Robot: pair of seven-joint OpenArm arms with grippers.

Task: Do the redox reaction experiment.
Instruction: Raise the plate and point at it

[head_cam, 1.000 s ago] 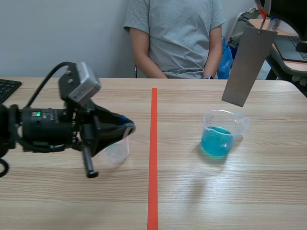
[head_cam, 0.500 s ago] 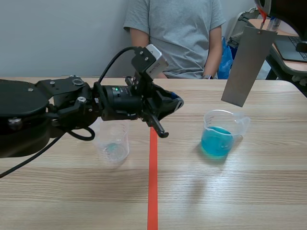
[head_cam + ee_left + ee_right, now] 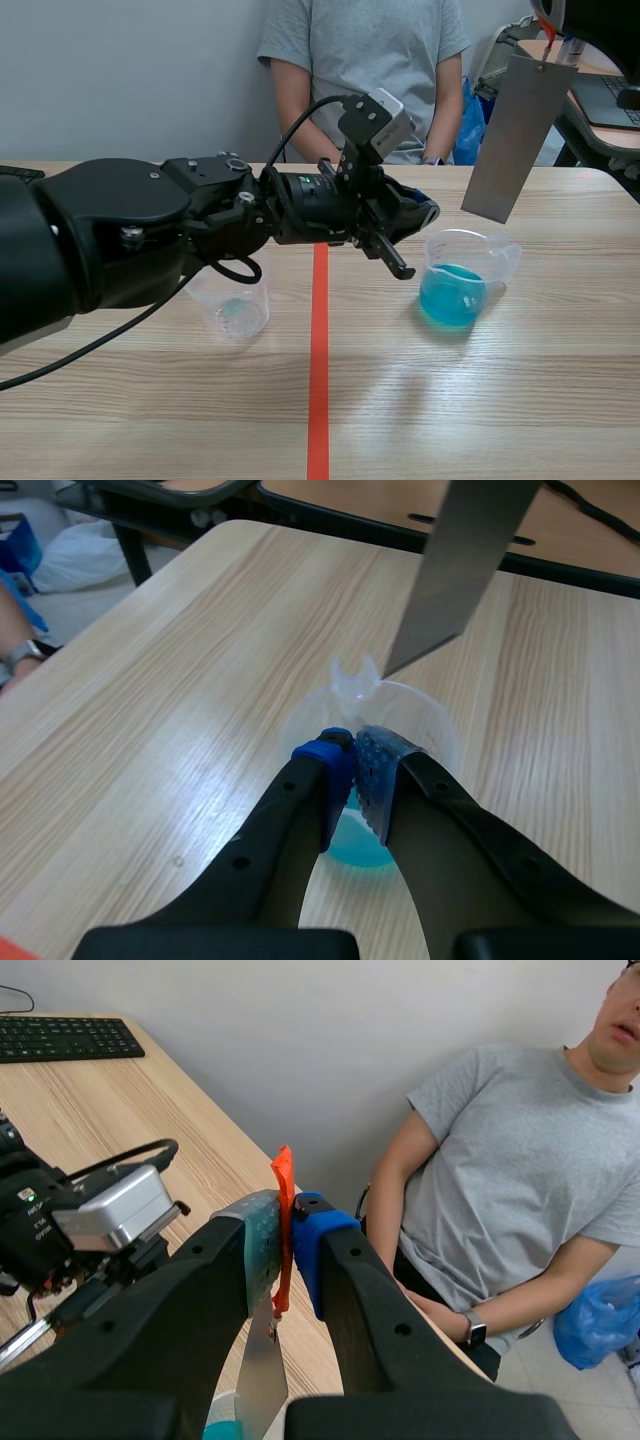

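1. Scene view shows us the left arm coming in from the left edge and stretching past the middle of the frame. Its left gripper point(image 3: 425, 214) sits right of centre, just at the upper-left rim of the clear plastic measuring beaker of blue liquid point(image 3: 462, 285).
2. From the left wrist view we see the two fingers drawn almost together, with only a slim gap between the blue pad and the dotted one and nothing held. The tips hover over the beaker's near rim, and the spout lies just ahead of them. We cannot tell whether they touch the rim.
3. We find the flat grey rectangular metal sheet point(image 3: 515, 135) hanging tilted in the upper right of the scene frame. Its lower end is above and to the right of the beaker, apart from it.
4. In the right wrist view the right gripper point(image 3: 288, 1235) pinches an orange-red tab point(image 3: 284, 1175) between its pads. The metal sheet dangles from that tab below the fingers.
5. A small clear plastic cup point(image 3: 237, 305) stands left of centre in the scene, beside the orange-red tape line point(image 3: 318, 380) and partly behind the left arm. We see a faint bluish trace at its bottom.
6. A person in a grey T-shirt point(image 3: 370, 70) sits at the top centre behind the light wooden table point(image 3: 500, 410).
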